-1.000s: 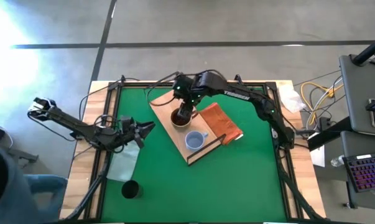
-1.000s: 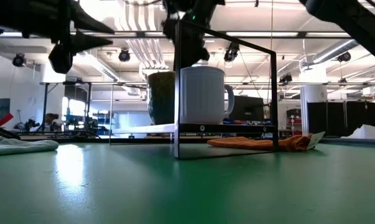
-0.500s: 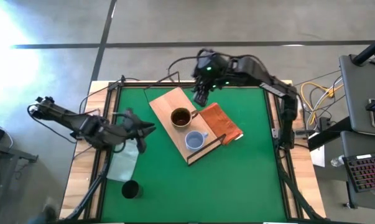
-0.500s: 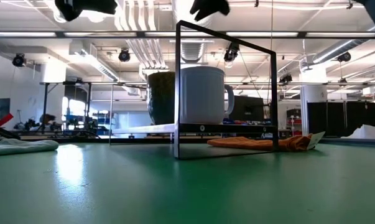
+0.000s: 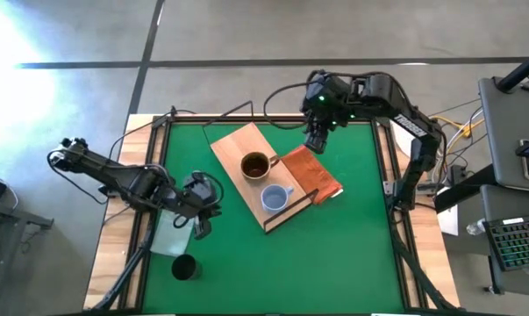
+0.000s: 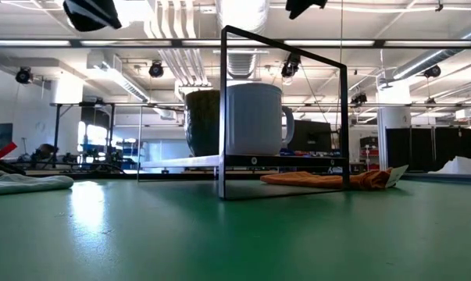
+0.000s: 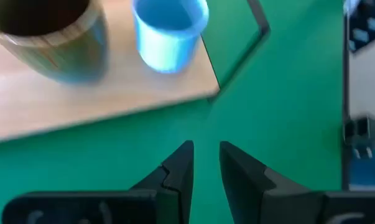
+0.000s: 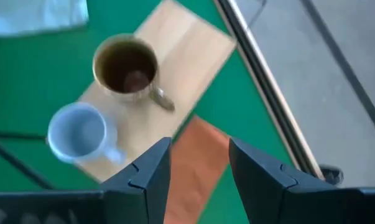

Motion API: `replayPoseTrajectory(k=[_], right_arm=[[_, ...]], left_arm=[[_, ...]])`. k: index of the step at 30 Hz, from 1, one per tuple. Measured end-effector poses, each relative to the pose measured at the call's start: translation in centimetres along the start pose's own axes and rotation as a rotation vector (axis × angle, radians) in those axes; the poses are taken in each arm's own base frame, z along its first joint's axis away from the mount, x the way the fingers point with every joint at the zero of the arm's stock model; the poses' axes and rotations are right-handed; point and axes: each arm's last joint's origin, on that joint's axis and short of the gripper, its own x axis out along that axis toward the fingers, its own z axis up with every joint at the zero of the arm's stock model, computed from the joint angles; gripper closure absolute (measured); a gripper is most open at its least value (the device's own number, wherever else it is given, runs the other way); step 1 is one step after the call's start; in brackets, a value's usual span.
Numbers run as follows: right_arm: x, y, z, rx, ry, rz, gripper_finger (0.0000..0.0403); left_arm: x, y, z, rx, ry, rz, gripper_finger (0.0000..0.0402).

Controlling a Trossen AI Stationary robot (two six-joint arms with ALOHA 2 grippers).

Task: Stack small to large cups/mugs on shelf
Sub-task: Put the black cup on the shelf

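The brown mug (image 5: 255,165) and the light blue-grey mug (image 5: 275,199) stand upright on their bases on the tan shelf board (image 5: 238,145). The black cup (image 5: 184,268) stands alone on the green mat near the near left corner. My left gripper (image 5: 201,230) hovers over the mat left of the board, between the board and the black cup, narrowly open and empty (image 7: 206,165). My right gripper (image 5: 315,140) hangs above the far end of the orange-brown cloth, open and empty (image 8: 199,165). In the right wrist view both mugs (image 8: 126,65) (image 8: 78,134) lie beyond its fingers.
An orange-brown folded cloth (image 5: 315,174) lies against the board's right side. A pale folded cloth (image 5: 172,230) lies at the left, under my left arm. A thin black frame (image 6: 282,47) rises over the board. Open green mat spreads at the near right.
My right gripper has left the brown mug, risen and gone toward the table's far right; the mug stays standing on the board. My left gripper has swung toward the near edge and tipped downward, over the mat just right of the pale cloth.
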Motion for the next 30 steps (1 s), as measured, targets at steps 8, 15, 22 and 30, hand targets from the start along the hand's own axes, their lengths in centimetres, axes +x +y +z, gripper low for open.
replayPoseTrajectory(k=[8, 15, 22, 30], right_arm=[[-1.2, 0.0, -0.7, -0.023, -0.025, 0.014, 0.0248], [-1.3, 0.0, -0.7, -0.027, -0.024, 0.013, 0.0248], [-1.2, 0.0, -0.8, -0.030, -0.018, 0.013, 0.0248], [-1.1, 0.0, -0.8, -0.046, -0.017, 0.013, 0.0248]], left_arm=[[0.7, -0.1, -0.6, -0.032, 0.117, -0.008, 0.0338], [2.3, -0.6, -0.9, -0.016, 0.189, 0.007, 0.0338], [3.4, -1.7, -1.6, 0.016, 0.259, -0.015, 0.0338], [2.0, -1.6, -3.1, -0.041, 0.383, 0.020, 0.0300]])
